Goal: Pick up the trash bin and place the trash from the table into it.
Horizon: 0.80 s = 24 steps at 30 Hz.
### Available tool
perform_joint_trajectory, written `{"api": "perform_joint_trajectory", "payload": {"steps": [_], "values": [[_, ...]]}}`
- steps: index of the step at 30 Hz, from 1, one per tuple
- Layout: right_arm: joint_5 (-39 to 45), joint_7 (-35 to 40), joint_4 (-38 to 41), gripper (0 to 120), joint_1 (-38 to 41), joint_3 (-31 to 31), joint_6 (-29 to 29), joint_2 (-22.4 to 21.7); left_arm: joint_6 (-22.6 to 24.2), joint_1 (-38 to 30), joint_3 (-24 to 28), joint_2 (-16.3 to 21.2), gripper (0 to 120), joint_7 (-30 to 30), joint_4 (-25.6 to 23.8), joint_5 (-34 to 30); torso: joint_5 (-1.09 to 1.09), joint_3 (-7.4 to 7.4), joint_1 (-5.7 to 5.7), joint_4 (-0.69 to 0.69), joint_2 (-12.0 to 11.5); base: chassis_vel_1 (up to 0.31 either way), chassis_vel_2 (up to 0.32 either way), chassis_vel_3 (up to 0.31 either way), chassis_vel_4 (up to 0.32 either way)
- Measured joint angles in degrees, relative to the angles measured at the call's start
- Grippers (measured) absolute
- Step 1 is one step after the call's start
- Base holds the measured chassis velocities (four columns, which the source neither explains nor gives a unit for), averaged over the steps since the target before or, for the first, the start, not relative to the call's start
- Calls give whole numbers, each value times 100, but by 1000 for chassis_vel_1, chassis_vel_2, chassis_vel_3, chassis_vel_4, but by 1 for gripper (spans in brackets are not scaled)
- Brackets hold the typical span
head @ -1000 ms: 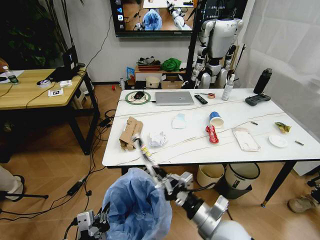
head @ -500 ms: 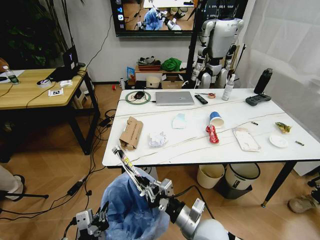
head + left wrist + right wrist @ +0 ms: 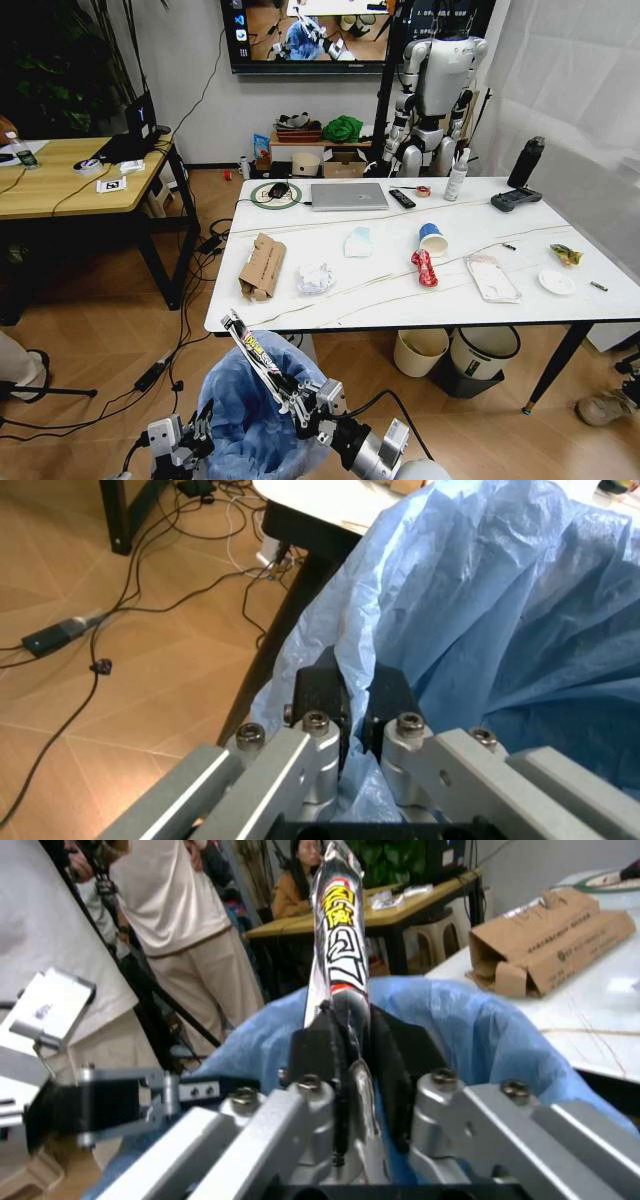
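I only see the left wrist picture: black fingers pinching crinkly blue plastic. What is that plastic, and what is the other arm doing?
Observer: It is the bag lining the trash bin; the left gripper pinches its edge, low in front of the table.
Visitor: And the other arm?
Observer: The right gripper is opening on a long printed wrapper, upright over the bin's mouth.
Visitor: Anything on the table?
Observer: A cardboard box, crumpled paper, a paper cup.

The long, flattened white, red and yellow wrapper carries large black-and-yellow characters (too distorted to read); nothing else is legible.
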Motion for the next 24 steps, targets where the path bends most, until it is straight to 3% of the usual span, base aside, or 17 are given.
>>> {"api": "perform_joint_trajectory", "payload": {"steps": [14, 16, 19, 22, 24], "values": [[-86, -96, 273, 68, -296, 335, 31, 1, -5, 17, -7, 6, 0, 13, -34, -15, 0, 0, 0, -1, 0, 0, 0, 0, 0], [-77, -129, 307, 70, -300, 380, 53, 2, -5, 21, -8, 7, 0, 14, -34, -14, 0, 0, 0, 0, 0, 0, 0, 0, 0], [354, -241, 587, 86, -196, 840, 22, 114, -13, 86, -10, 8, 0, 25, -35, -1, 0, 0, 0, -1, 0, 0, 0, 0, 0], [890, 70, 617, 97, 243, 1232, -376, 364, -29, 179, -59, 6, 0, 33, -47, 30, 0, 0, 0, -1, 0, 0, 0, 0, 0], [988, 185, 605, 99, 359, 1266, -464, 419, -30, 193, -75, 6, 0, 33, -51, 34, 0, 0, 0, 0, 0, 0, 0, 0, 0]]}}
